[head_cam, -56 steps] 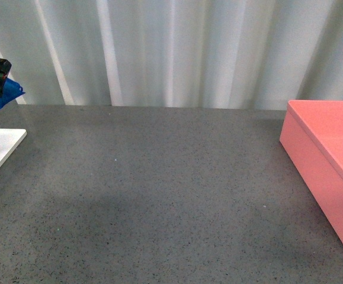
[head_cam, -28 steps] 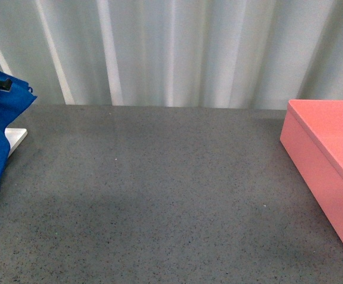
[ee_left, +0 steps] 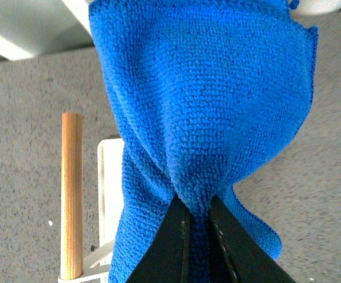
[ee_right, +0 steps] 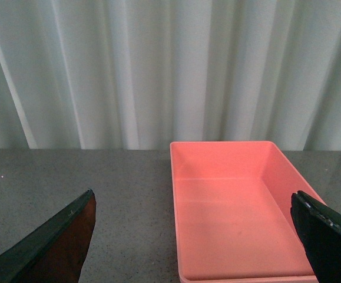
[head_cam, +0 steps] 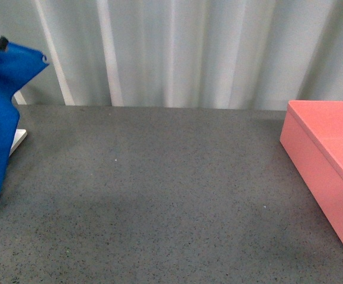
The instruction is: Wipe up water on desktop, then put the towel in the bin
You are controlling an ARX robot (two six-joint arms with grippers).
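Lifted higher, the nubby blue towel (ee_left: 205, 106) hangs clamped in the left hand (ee_left: 197, 206); the right hand (ee_right: 188, 242) gapes apart.

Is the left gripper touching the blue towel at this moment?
Touching. The left wrist view shows the left gripper pinching a bunched fold of the towel between its two black fingers, with no gap between them.

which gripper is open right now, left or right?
The right gripper: its jaws are spread wide with nothing between them. The left gripper is clamped shut on the towel.
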